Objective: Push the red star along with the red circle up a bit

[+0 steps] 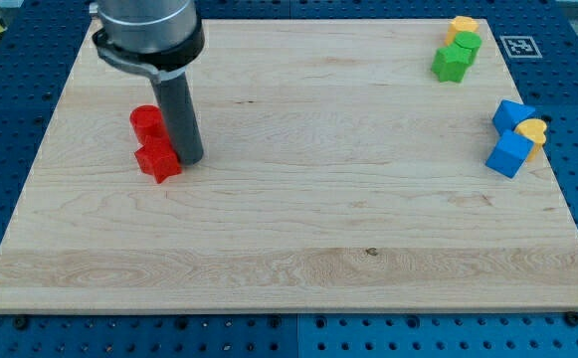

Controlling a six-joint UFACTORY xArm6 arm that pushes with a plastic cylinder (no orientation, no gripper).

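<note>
The red star [156, 160] lies at the view's left on the wooden board [298, 199]. The red circle [147, 123] sits just above it, close to or touching it. My tip [190, 159] is down at the board directly to the right of the red star, touching or nearly touching its right edge. The rod's shaft hides part of the red circle's right side.
At the view's top right a yellow block [462, 26], a green block [467, 42] and a green star [451, 63] are clustered. At the right edge are a blue block [512, 114], a yellow heart-like block [534, 133] and a blue cube [508, 154].
</note>
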